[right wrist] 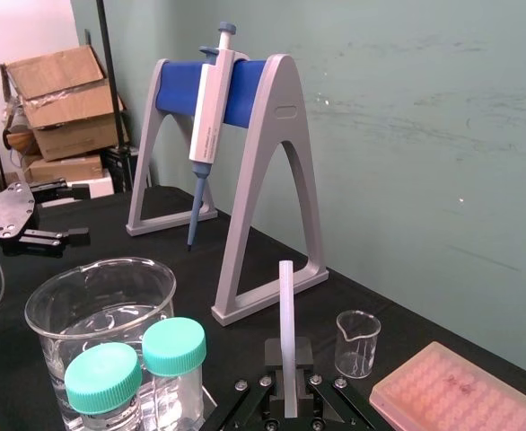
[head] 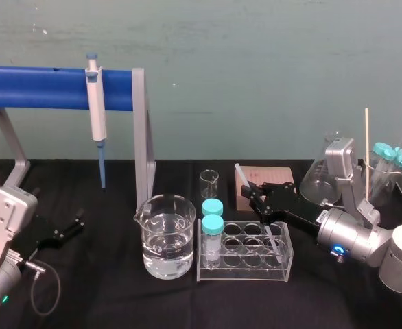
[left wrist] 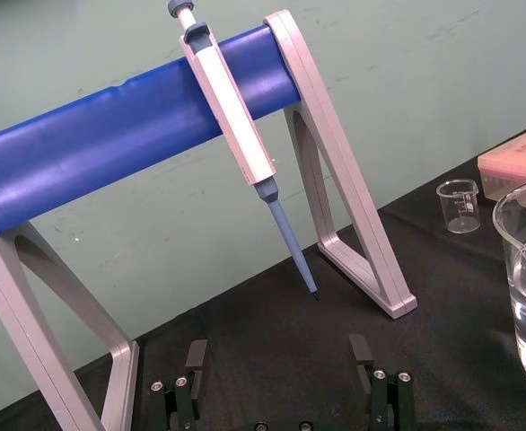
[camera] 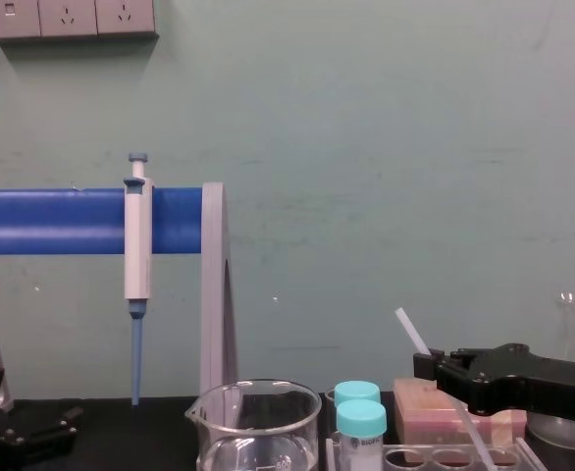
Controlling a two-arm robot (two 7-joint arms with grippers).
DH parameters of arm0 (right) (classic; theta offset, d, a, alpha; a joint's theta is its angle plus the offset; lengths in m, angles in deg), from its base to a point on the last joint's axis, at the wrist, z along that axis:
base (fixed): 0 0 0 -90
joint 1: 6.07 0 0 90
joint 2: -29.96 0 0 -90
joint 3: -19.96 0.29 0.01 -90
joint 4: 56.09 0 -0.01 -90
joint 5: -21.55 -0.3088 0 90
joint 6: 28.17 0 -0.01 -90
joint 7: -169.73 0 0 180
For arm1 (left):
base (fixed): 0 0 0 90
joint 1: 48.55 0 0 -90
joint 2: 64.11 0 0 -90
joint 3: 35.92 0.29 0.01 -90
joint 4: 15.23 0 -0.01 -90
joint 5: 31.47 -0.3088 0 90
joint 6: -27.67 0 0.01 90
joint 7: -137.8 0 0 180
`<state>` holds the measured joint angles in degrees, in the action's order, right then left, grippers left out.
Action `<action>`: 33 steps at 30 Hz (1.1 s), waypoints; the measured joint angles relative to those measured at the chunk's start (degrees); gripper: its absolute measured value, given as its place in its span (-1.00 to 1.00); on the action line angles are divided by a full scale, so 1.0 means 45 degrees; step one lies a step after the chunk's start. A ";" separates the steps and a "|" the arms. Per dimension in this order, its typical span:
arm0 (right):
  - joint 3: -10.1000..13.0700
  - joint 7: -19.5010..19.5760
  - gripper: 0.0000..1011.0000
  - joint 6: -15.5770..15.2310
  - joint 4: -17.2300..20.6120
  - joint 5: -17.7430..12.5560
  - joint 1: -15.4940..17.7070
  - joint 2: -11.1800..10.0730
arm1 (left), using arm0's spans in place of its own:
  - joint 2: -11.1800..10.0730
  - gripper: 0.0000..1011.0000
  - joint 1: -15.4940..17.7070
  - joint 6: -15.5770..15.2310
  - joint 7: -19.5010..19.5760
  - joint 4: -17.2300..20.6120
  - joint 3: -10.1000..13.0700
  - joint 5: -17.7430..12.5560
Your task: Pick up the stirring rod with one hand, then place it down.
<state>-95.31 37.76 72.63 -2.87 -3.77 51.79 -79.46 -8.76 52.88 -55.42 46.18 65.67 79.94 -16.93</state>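
stirring rod [head: 241, 175]: a thin, pale, straight stick, held tilted. Its upper end leans toward the back wall and its lower end sits among the wells of a clear rack [head: 242, 271]. Whether the tip is free of the rack cannot be told.
right claw [head: 254, 199]: extended from the right above the rack, its 2 fingers closed on the rod partway along its length.
left claw [left wrist: 278, 359]: parked low at the left of the table, its 2 fingers spread apart, nothing held.
done: the rod is judged to be grasped by 1 hand.
left to do: the lift clear of the rack, then the setting down and the release.
edges near the rod: 2 teal-capped vials [head: 213, 226] stand at the rack's left end, near the rod's lower part. A pink block [head: 283, 177] lies just behind the claw. A small beaker [head: 209, 184] stands behind the vials. A large beaker [head: 167, 236] of water stands just left of the rack.
farther off: a pipette [head: 97, 110] hangs on a blue stand [head: 36, 87] at the left rear, well apart. A flask [head: 321, 179] stands at the right rear.
open room: bare black table [head: 105, 295] is seen between the large beaker and the left claw. A straight upward lift is judged safest, since glass stands close on the left.
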 joint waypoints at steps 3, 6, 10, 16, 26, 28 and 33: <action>0.0000 0.0000 -0.87 -0.0001 -0.0001 0.0000 0.0001 0.0001 | 0.0000 0.98 0.0001 0.0000 0.0000 0.0000 0.0000 0.0000; 0.0002 0.0004 -0.87 -0.0001 0.0008 0.0002 0.0005 -0.0002 | 0.0000 0.98 0.0001 0.0001 0.0000 0.0000 0.0000 0.0000; 0.0153 0.0379 -0.87 0.0029 0.0754 0.0033 0.0352 -0.0159 | 0.0000 0.98 0.0001 0.0000 0.0000 0.0000 0.0000 0.0000; 0.0431 0.0828 -0.87 0.0118 0.1890 0.0004 0.0849 -0.0366 | 0.0000 0.98 0.0000 0.0000 0.0000 0.0000 0.0000 0.0000; 0.0974 0.1983 -0.87 0.0912 0.3769 0.0275 0.1768 -0.0539 | 0.0000 0.98 0.0001 0.0000 0.0000 0.0001 0.0000 0.0000; 0.1030 0.2381 -0.87 0.1362 0.3992 0.0724 0.1929 -0.0513 | 0.0000 0.98 0.0000 0.0000 0.0000 0.0000 0.0000 0.0001; 0.1134 0.2956 -0.87 0.2175 0.4139 0.1504 0.2151 -0.0429 | 0.0000 0.98 0.0000 0.0000 0.0000 0.0000 0.0000 0.0001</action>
<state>-90.20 51.06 82.42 15.76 3.00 61.47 -81.39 -8.76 52.88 -55.42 46.18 65.67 79.94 -16.93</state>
